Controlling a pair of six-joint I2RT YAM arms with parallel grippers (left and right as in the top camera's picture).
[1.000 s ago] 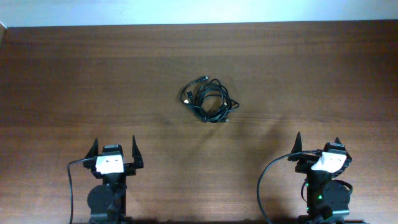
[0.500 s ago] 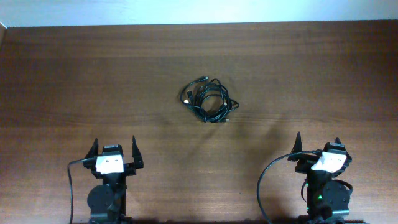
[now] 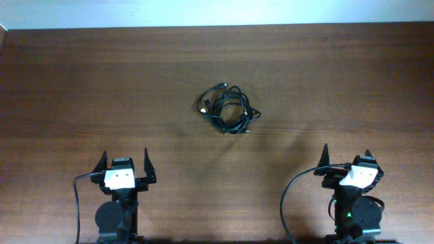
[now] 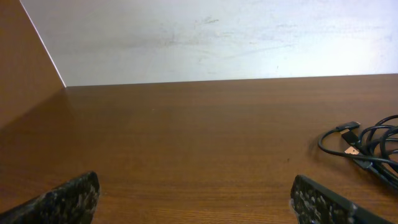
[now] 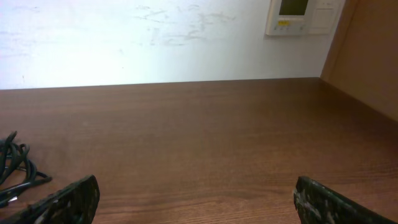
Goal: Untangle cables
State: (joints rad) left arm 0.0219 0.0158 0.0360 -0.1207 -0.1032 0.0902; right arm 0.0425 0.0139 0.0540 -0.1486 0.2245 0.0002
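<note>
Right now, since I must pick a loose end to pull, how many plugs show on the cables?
4 plugs: one at the far edge of the cables, two on the left, one near right; loops may hide others.

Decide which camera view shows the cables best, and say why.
Overhead: the whole bundle of cables is visible, plugs included. The left wrist view cuts it off at the right edge; the right wrist shows only a few loops at the left edge.

black cables (image 3: 228, 108), one plug (image 4: 352, 150) coppery, on a reddish-brown wood-grain table (image 3: 102, 88) beneath a scuffed white wall (image 4: 217, 37).
</note>
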